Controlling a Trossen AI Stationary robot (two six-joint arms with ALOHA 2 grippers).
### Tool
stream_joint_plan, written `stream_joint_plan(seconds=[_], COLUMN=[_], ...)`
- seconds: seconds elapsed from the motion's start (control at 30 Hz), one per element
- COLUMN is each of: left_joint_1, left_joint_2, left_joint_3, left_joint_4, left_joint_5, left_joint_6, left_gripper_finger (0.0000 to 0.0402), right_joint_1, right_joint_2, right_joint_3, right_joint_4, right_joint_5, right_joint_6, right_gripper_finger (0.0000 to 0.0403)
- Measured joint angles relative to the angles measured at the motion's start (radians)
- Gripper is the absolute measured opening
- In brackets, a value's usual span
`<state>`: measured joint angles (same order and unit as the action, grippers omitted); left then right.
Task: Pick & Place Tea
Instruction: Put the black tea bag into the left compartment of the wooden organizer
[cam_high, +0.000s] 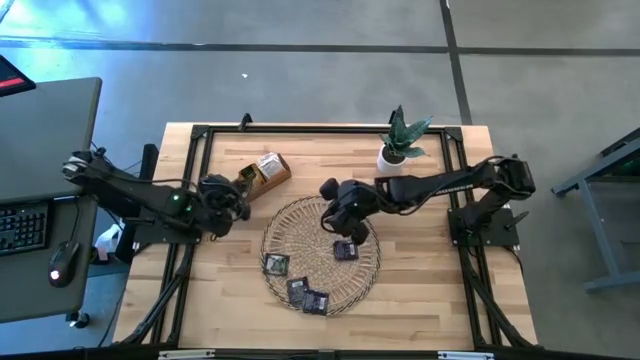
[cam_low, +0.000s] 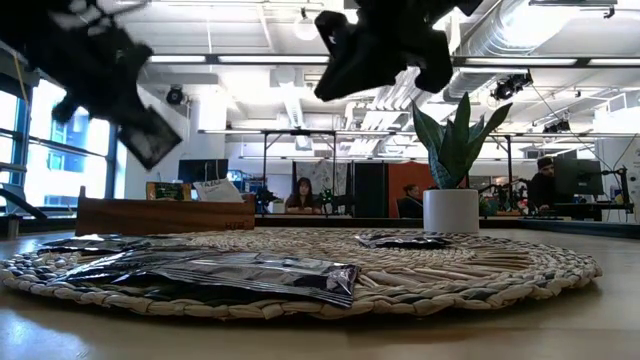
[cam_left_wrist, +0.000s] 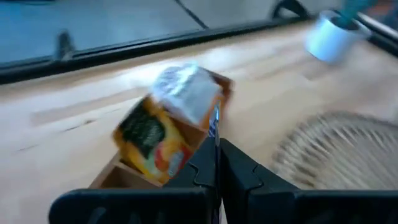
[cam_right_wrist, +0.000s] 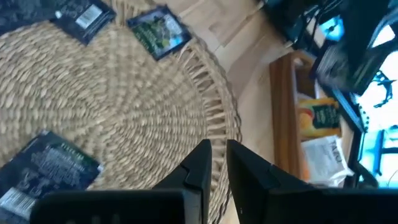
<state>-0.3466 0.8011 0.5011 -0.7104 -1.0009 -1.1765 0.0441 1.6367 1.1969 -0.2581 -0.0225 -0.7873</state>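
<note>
Left hand (cam_high: 240, 197) sits over the desk (cam_high: 430, 300) just beside the wooden box (cam_high: 262, 172), on the side away from the plant. Its fingers (cam_left_wrist: 239, 165) are pressed together on the thin edge of a dark sachet (cam_low: 150, 135), which hangs tilted from them, clear of the desk.

Right hand (cam_high: 345, 222) hovers above the woven tray (cam_high: 300, 222), over its plant-side half. Fingers (cam_right_wrist: 199, 163) are nearly together with a narrow gap between them; nothing visible in that gap, and they point down at bare weave near the tray rim.

Tea on the tray: four dark sachets. One (cam_high: 345, 250) lies just under the right hand's side of the tray. One with a green mark (cam_high: 276, 264) lies near the rim on the left-arm side. Two more (cam_high: 308, 294) lie side by side at the near rim, touching or overlapping; can't tell which.

More tea in the box: a yellow-and-green sachet (cam_left_wrist: 152, 140) and a whitish one (cam_left_wrist: 186, 93) stand in its compartments, poking above the walls.

Potted plant (cam_high: 398, 140) in a white pot stands at the far edge of the desk, well clear of the tray. People sit at workstations (cam_low: 302, 195) in the room behind.
</note>
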Motion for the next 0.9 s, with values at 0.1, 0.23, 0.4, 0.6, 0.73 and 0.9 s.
stream_joint_plan(seconds=[0.1, 0.23, 0.4, 0.6, 0.73, 0.9], left_joint_1=[0.038, 0.09, 0.133, 0.193, 0.215, 0.216], left_joint_2=[0.001, 0.001, 0.001, 0.001, 0.001, 0.001], left_joint_3=[-0.062, -0.081, -0.081, -0.064, -0.063, -0.063], left_joint_4=[0.02, 0.021, -0.019, -0.139, -0.145, -0.145], left_joint_5=[-0.028, -0.028, 0.003, 0.097, 0.151, 0.165], left_joint_6=[-0.06, -0.085, -0.065, -0.089, -0.093, -0.086], left_gripper_finger=[0.0005, 0.0005, 0.0005, 0.0005, 0.0005, 0.0005], right_joint_1=[0.0, 0.0, 0.0, 0.0, 0.0, 0.0], right_joint_2=[0.0, 0.0, 0.0, 0.0, 0.0, 0.0], right_joint_3=[0.0, 0.0, 0.0, 0.0, 0.0, 0.0], right_joint_4=[0.025, 0.029, 0.023, 0.023, 0.022, 0.023], right_joint_5=[-0.043, -0.067, -0.067, -0.067, -0.068, -0.069], right_joint_6=[-0.003, -0.003, 0.0, 0.001, 0.001, 0.002], right_gripper_finger=[0.0046, 0.0048, 0.0046, 0.0047, 0.0044, 0.0046])
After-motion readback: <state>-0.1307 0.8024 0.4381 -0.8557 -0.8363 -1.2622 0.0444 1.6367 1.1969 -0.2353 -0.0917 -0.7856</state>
